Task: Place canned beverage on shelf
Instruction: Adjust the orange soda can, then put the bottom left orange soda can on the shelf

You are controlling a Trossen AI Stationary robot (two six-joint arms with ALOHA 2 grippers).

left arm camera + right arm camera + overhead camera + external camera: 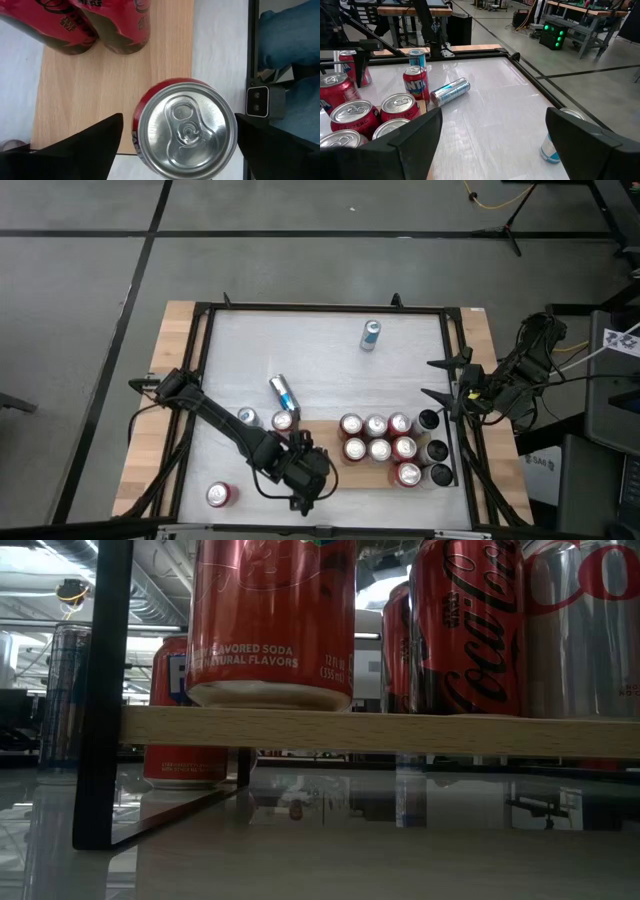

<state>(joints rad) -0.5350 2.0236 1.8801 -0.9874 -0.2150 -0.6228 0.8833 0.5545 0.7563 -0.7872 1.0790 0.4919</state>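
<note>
On the bench's (330, 345) left, a red can (221, 495) stands loose near the front edge. The left gripper (177, 137) hangs over the shelf's (332, 475) left end, fingers (87, 142) wide either side of a red can (185, 127) standing upright on the board at its edge, apparently just set down. Two upright cans (266, 419) and a tipped one (284, 392) wait by the shelf's back left corner, a blue one (370, 335) farther back. Rightward, about nine cans (378, 438) fill the shelf. The right gripper (440, 378) idles at the right rail, fingers wide, empty. So several remain.
</note>
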